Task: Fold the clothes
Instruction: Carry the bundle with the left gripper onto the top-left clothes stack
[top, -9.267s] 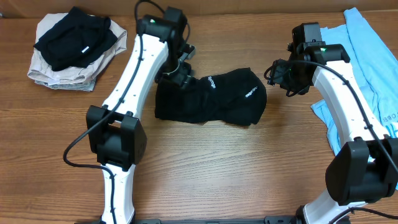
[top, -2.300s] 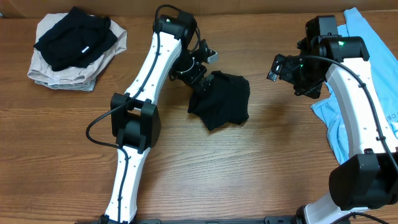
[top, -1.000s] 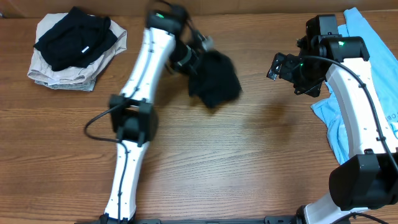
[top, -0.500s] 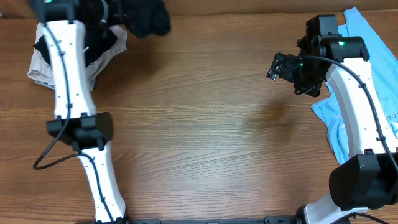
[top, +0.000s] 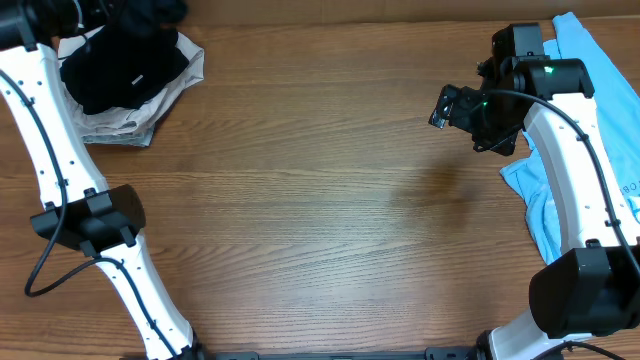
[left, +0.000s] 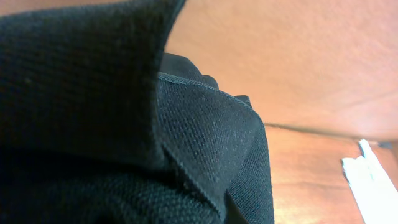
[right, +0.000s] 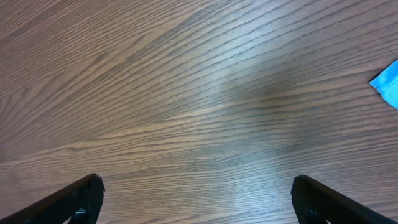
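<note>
At the far left corner, my left arm (top: 40, 90) holds a bunched black garment (top: 160, 8) at the overhead view's top edge, just above the pile of clothes (top: 120, 75). That garment's black knit cloth (left: 93, 124) fills the left wrist view and hides the fingers, with the left gripper shut on it. The pile has a black piece with a small white tag on top of beige ones (top: 130, 125). My right gripper (right: 196, 186) hangs open over bare wood, with nothing between its fingers. The same right gripper (top: 442, 105) is at the right of the table, beside the light-blue tee (top: 590, 80).
The wooden table (top: 320, 220) runs between the two arms. A corner of the light-blue tee (right: 388, 84) shows at the right edge of the right wrist view. The right arm's base (top: 435, 351) stands at the front right and the left arm's base (top: 90, 220) at the front left.
My left arm has swung the black garment from the middle of the table up and over to the far left corner, above the pile. The right arm has risen a little and its gripper has opened wider.
</note>
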